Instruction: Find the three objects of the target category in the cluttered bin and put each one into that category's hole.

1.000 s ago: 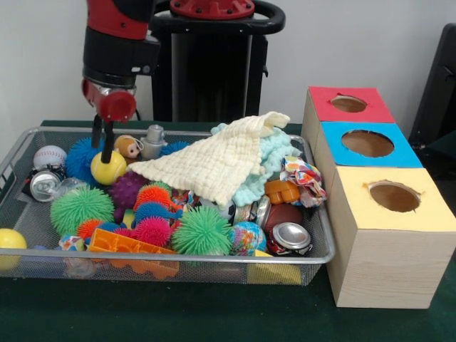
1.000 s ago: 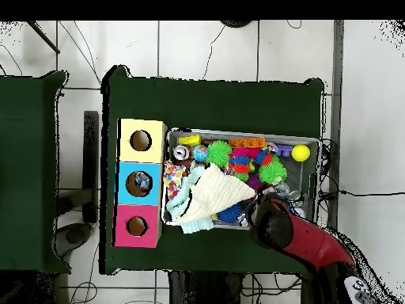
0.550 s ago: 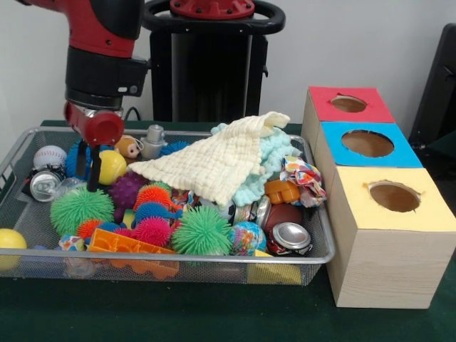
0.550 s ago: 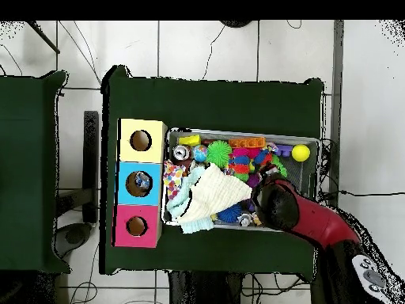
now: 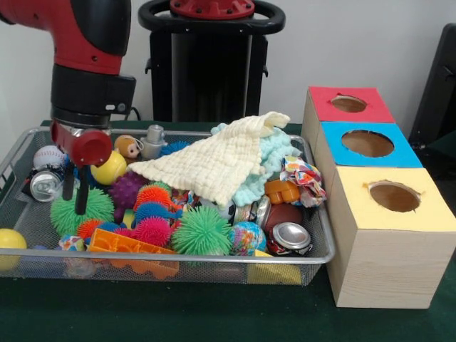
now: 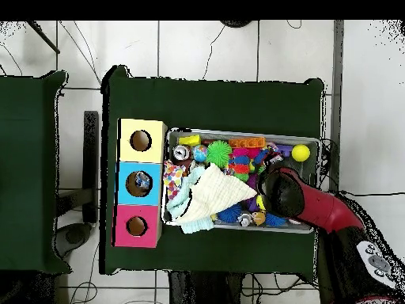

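My gripper [image 5: 74,201] hangs open at the left end of the wire bin [image 5: 324,235], its two black fingers [image 5: 83,194] low over a green spiky ball [image 5: 96,206]. Nothing is between them. A crushed can [image 5: 43,184] and a baseball [image 5: 48,154] lie just left of it in the front view, and a yellow toy ball [image 5: 110,169] just right of it. A second can [image 5: 288,236] lies at the bin's front right. In the overhead view the red arm [image 6: 289,194] hides the gripper. The box has a red hole [image 5: 349,103], a blue hole [image 5: 367,142] and a yellow hole [image 5: 394,196].
A cream cloth [image 5: 214,164] drapes over a teal cloth [image 5: 274,158] in the middle of the bin. Several spiky balls, an orange brick [image 5: 132,244], a globe ball [image 5: 246,235] and a plain yellow ball [image 5: 10,239] fill the front. Something lies inside the blue hole [image 6: 141,181].
The gripper has moved left and down, from above the yellow toy ball to over the green spiky ball. It has stayed open and empty.
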You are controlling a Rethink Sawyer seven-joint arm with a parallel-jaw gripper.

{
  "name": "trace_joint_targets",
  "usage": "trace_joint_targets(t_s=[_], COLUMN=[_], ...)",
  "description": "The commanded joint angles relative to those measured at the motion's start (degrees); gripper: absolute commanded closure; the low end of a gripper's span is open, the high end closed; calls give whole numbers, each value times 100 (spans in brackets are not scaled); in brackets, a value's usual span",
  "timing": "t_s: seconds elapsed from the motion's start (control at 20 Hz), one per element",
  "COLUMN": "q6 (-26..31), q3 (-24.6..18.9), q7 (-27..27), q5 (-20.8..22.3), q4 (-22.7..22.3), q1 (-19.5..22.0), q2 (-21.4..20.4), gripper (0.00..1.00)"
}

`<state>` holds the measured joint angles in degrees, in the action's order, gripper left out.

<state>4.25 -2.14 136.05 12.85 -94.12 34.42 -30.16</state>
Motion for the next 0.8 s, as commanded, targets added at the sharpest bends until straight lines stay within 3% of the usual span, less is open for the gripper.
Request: trace_joint_targets(t_s=[0.05, 0.4, 0.8], q6=[-338, -152, 287], q3=[-513, -373, -113], q7=[-137, -70, -133], q5=[444, 487, 608], q4=[568, 657, 444], q1=[55, -30, -115], q2=[631, 871, 801], gripper=[0, 0, 0])
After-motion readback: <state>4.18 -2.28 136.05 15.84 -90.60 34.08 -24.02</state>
